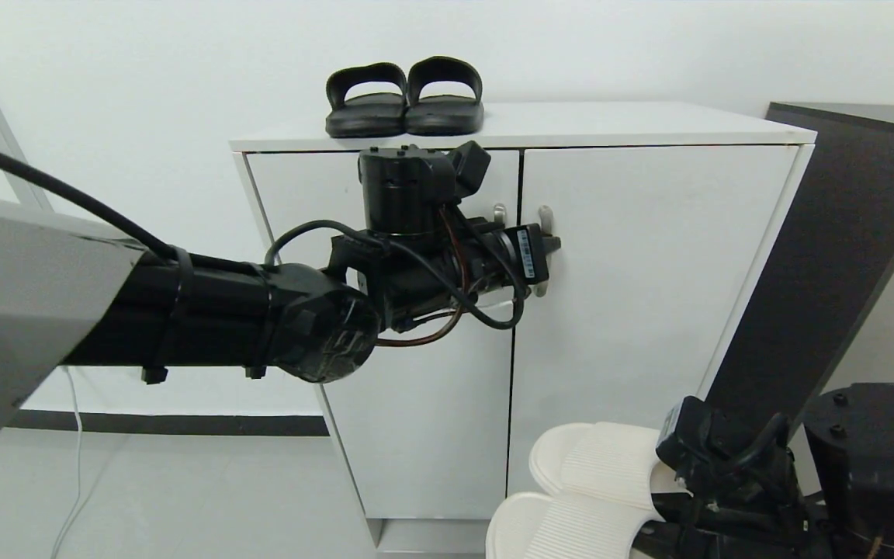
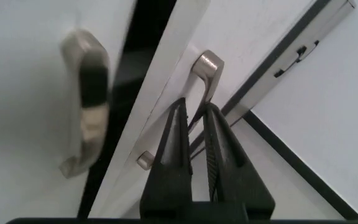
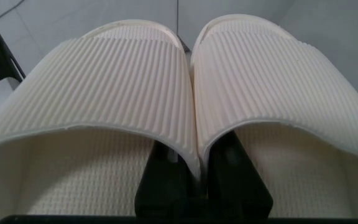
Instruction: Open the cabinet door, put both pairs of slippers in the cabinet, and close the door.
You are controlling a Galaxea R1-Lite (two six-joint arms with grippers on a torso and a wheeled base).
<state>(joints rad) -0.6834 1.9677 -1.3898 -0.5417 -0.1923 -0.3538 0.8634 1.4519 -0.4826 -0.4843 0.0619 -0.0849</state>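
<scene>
The left end effector [image 2: 194, 111] has its two dark fingers drawn almost together around the slim brushed-metal bar handle [image 2: 209, 67] of the right-hand white cabinet door [image 1: 649, 310], so the bar is pinched between them. The twin handle [image 2: 86, 124] of the left-hand door [image 1: 416, 404] is just beside it. The step in hand looks like opening that right-hand door, which seems barely, if at all, off its frame. To do it well, the pull should follow the door's arc about its outer right edge. The wrist should turn with the handle rather than drag straight back, and the grip must be firm enough that the smooth bar does not slip out. Low in front of the same door, the right end effector [image 3: 197, 167] is closed on the pair of cream ribbed foam slippers [image 3: 104, 87], pinching their two inner strap walls together. It probably needs to be clear of the swinging panel. The pair of black moulded slide slippers [image 1: 404, 97] sits side by side on top of the white two-door cabinet [image 1: 610, 124].
</scene>
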